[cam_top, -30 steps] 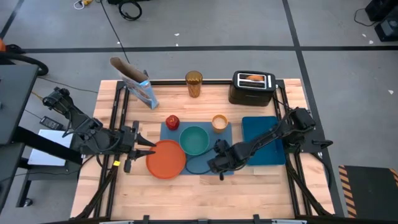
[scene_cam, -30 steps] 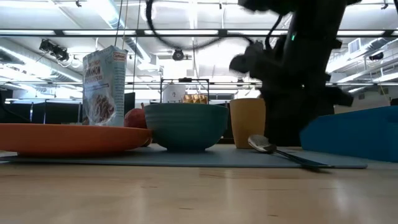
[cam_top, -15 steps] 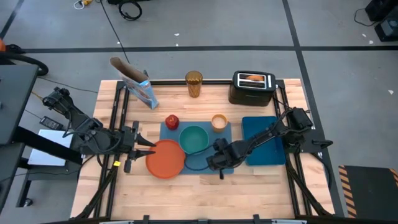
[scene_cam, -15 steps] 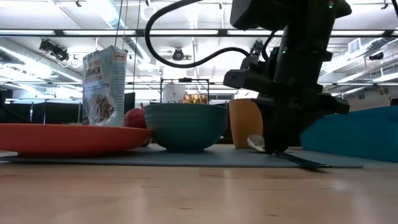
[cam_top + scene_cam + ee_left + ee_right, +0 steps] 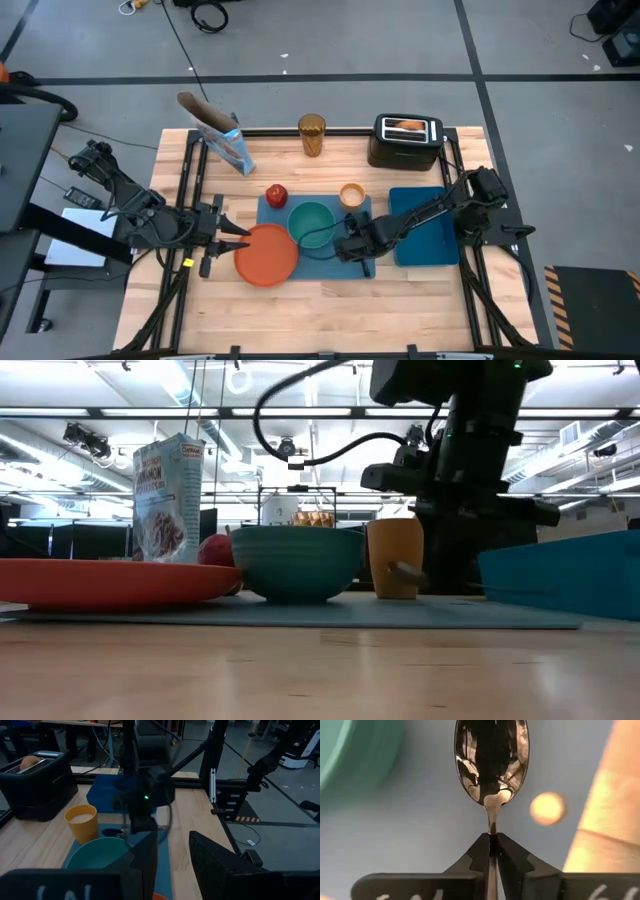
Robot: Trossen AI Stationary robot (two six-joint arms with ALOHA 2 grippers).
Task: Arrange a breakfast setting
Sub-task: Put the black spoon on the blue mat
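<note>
Spoon point(image 5: 491, 760) clamped by its handle between the right gripper's point(image 5: 491, 845) two dark fingers, bowl end pointing away from the wrist; in the low view the spoon's bowl point(image 5: 405, 571) hangs clear of the mat, just in front of the small orange cup point(image 5: 396, 557). From above, the right gripper point(image 5: 352, 245) sits over the right part of the blue placemat point(image 5: 318, 268), between the teal bowl point(image 5: 312, 224) and the blue tray-like bin point(image 5: 425, 225) at the table's right. Teal bowl rests on the placemat near its centre; orange cup point(image 5: 353, 196) stands at the mat's far right corner; red apple point(image 5: 277, 196) at its far left corner, just beside the bowl. Round orange plate point(image 5: 267, 255) lies at the mat's left edge, partly overhanging onto the wooden table point(image 5: 300, 310). Left gripper point(image 5: 232, 241) is well above the plate's left rim, fingers point(image 5: 215, 857) apart with a gap between them; they do not touch the plate. Blue cereal box point(image 5: 226, 142) stands at the far left of the table, top open. Black toaster point(image 5: 406, 141) at the far right holds toast point(image 5: 405, 126) in its slot. Amber tumbler point(image 5: 311, 135) stands at the far edge between box and toaster.
</note>
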